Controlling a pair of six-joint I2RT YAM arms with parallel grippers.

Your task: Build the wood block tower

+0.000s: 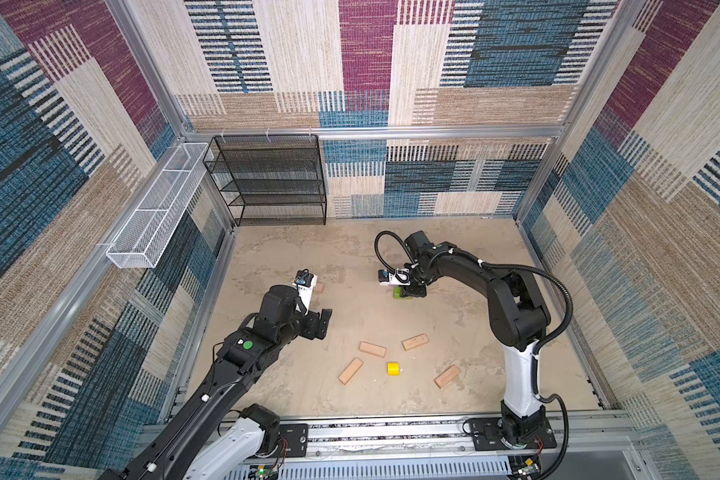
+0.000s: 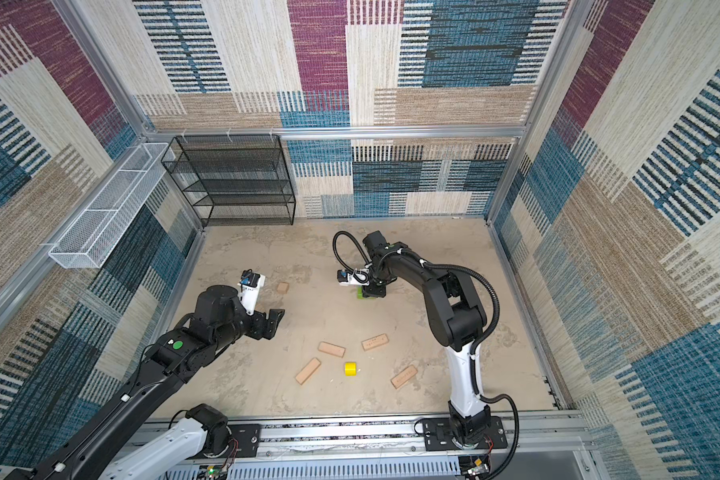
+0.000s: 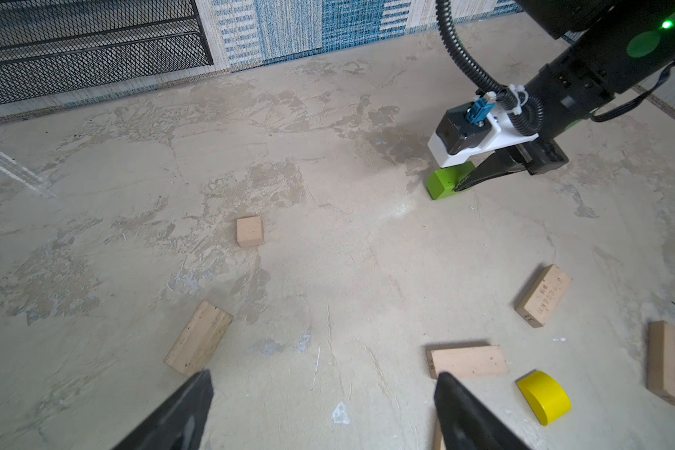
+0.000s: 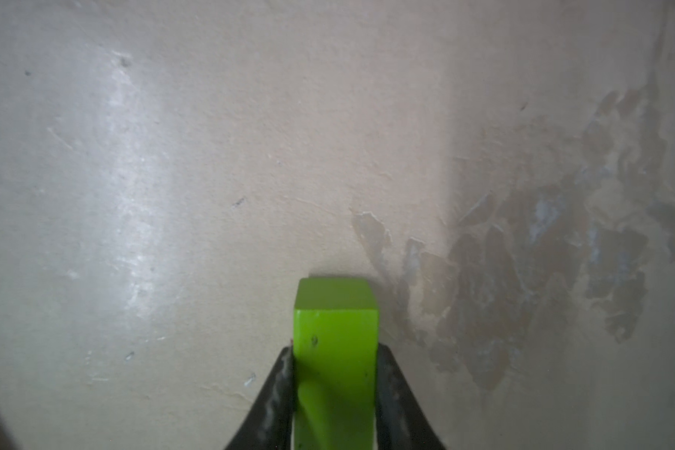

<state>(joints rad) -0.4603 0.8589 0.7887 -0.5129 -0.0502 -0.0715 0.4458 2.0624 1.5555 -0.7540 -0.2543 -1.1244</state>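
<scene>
Right gripper (image 4: 335,352) is clamping the green brick (image 4: 336,307) across its narrow width, long axis pointing straight out ahead of the jaws, low at the table (image 4: 172,195). Left gripper (image 3: 324,377) is hanging wide and empty; nearest tan plank (image 3: 198,338) is lying just ahead of it, long axis running away from it, so left is looking nearer

bright even light; soft short shadows; wide-angle bending at top-view edges; right wrist view blurry, with sheen.
</scene>
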